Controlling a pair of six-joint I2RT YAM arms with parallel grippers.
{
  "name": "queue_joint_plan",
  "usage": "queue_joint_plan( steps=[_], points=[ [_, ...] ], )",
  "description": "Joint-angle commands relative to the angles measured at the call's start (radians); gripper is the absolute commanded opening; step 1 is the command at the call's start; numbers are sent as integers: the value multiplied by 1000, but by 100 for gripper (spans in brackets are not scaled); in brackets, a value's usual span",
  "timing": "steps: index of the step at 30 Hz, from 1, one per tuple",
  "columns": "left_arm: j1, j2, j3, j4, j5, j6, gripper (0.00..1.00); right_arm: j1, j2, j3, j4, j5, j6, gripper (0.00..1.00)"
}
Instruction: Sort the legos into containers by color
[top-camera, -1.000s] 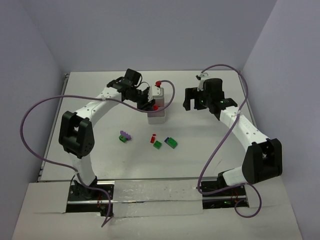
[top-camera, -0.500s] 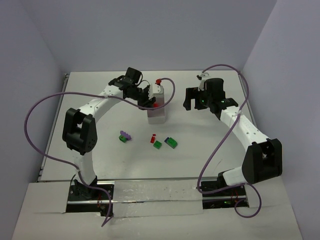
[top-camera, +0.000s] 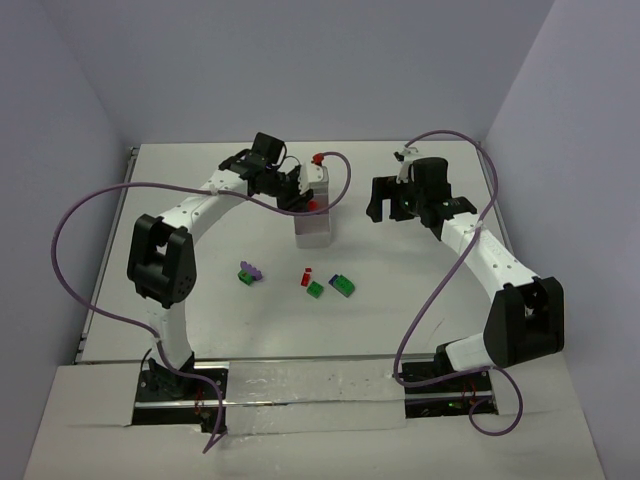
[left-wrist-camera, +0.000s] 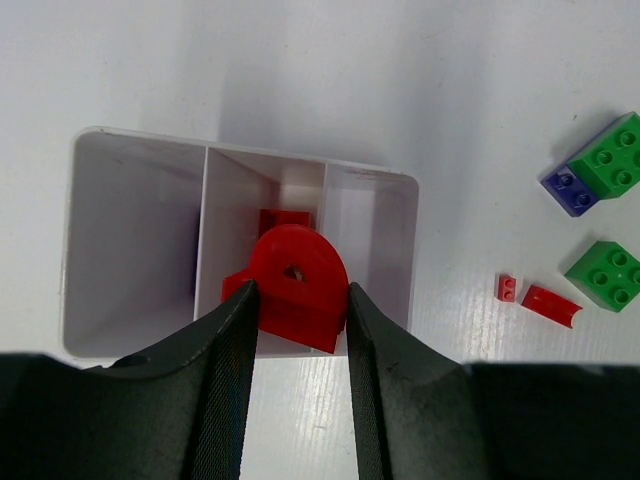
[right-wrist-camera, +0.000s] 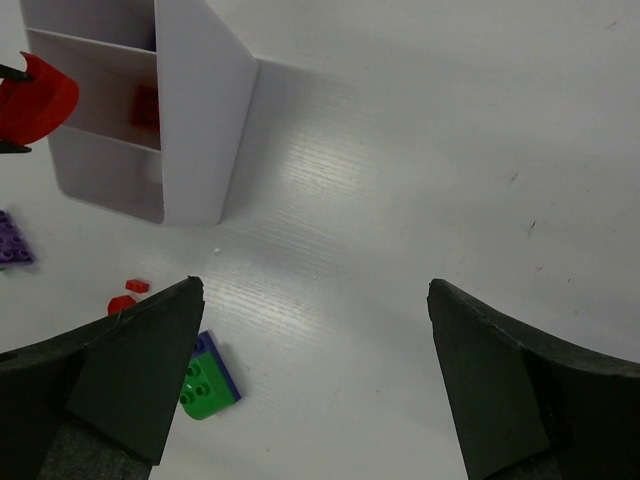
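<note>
- Gripping a rounded red lego (left-wrist-camera: 297, 270) between its two fingers, the left claw (left-wrist-camera: 298, 295) is hanging directly above the white tray (left-wrist-camera: 135, 230), which is standing on the surface (top-camera: 400, 300) toward its far middle.
- The red lego is sitting over the middle of the tray's three compartments, where another red brick (left-wrist-camera: 285, 218) is already lying. In the left wrist view its lower edge is overlapping that compartment's near wall, so I cannot tell whether it is fully inside the walls' outline.
- The tray's long axis is running side to side across the left wrist view, and the claw's fingers are opening along that same axis, one toward each neighbouring compartment.
- The right claw (right-wrist-camera: 315, 300) is gaping wide and carrying nothing, hovering well apart from the tray on its right side, so the left arm is the nearer one.
- Loose pieces are waiting nearer the arm bases: a green-and-blue brick (left-wrist-camera: 600, 165), a green brick (left-wrist-camera: 608, 275), two small red pieces (left-wrist-camera: 550, 305) and a purple-and-green brick (top-camera: 250, 272).
- By my judgement, the coming release is depending on the red lego staying centred over the middle compartment, clear of both dividers.
</note>
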Motion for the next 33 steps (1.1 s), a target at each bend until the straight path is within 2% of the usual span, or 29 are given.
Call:
queue_joint_plan(
  steps=[1, 5, 11, 19, 23, 26, 30, 33],
  points=[
    [2, -6, 31, 60, -8, -23, 40, -8, 9, -2, 13, -21, 10, 100],
    [2, -6, 25, 73, -15, -27, 54, -8, 10, -4, 14, -26, 10, 100],
    [0, -16, 15, 100, -31, -35, 64, -9, 12, -2, 14, -30, 9, 100],
    [0, -72, 7, 140, -10, -85, 64, -7, -19, -21, 32, -59, -19, 100],
    [6, -161, -28, 198, 9, -194, 61, -1, -48, -22, 30, -66, -27, 97],
    [23, -271, -111, 291, 16, -337, 62, 31, -65, -30, 14, -74, -32, 93],
    [98, -368, -185, 355, 54, -570, 62, 170, -88, -57, 1, -16, -93, 87],
    [142, -447, -255, 390, 35, -676, 63, 322, -69, -49, -16, 44, -114, 82]
  ],
)
